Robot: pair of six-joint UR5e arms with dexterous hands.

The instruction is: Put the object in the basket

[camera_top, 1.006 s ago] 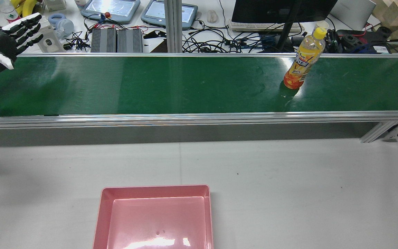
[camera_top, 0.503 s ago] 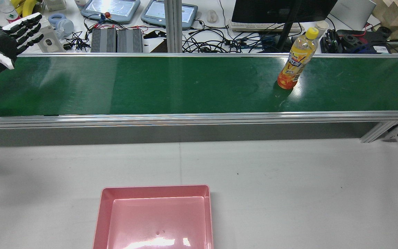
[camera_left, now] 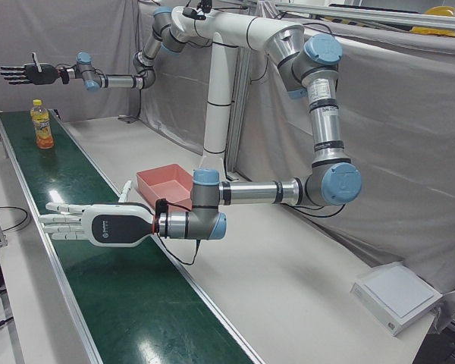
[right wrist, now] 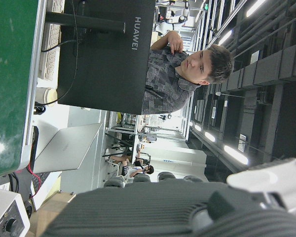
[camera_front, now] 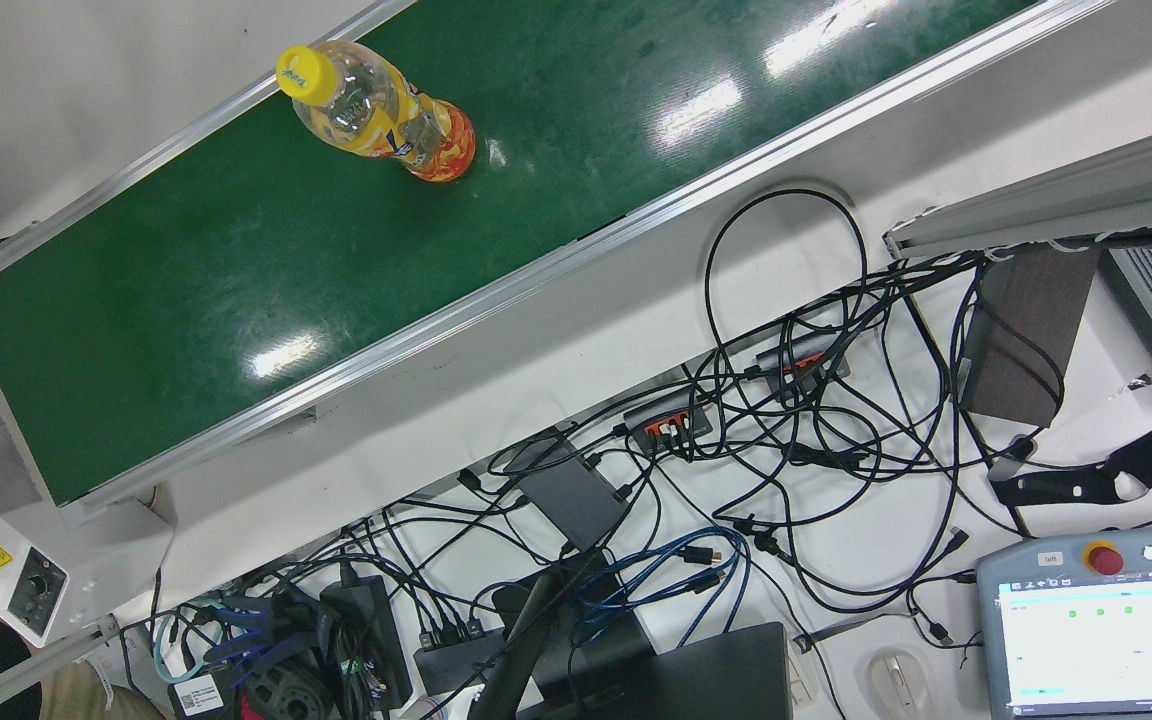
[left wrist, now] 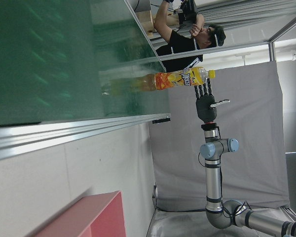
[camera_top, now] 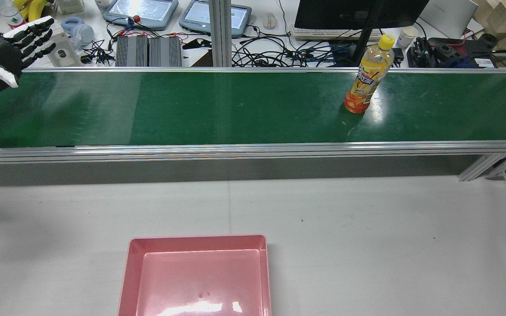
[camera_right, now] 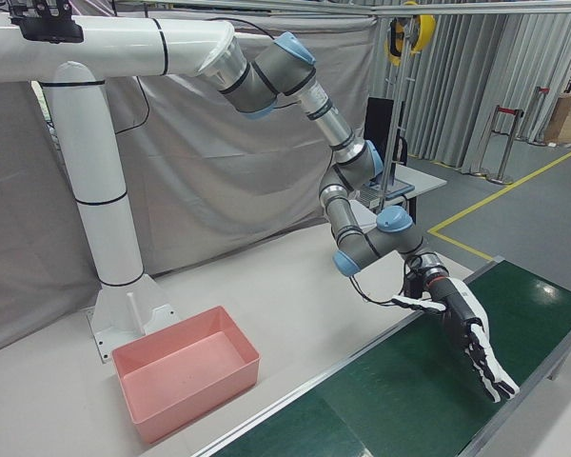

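**Q:** What changed since the earlier frames?

**A:** In the rear view, the bottle [camera_top: 363,83] has shifted left along the green conveyor belt [camera_top: 191,109]. The left hand [camera_top: 2,52] is where it was, at the left end of the belt.

**Q:** Describe the bottle.

**A:** Clear plastic body and yellow screw cap. The wrap label is yellow at the top and shades to orange-red at the base, with lettering too small to read. The bottle stands upright on the belt, toward its far edge and in its right portion in the rear view. Nothing touches it.

**Q:** State of the left hand?

**A:** Released. The fingers are extended and spread, and it holds nothing. It hovers above the belt, well apart from the bottle.

**Q:** State of the right hand?

**A:** Also released. In the left-front view, the right hand [camera_left: 26,73] is held flat, fingers apart, in the air beyond the bottle [camera_left: 40,125] and higher than its cap. It is not touching the bottle.

**Q:** Location of the basket?

**A:** The pink basket [camera_top: 196,238] sits on the white table on the robot's side of the belt, well apart from the bottle. Nothing shows inside it.
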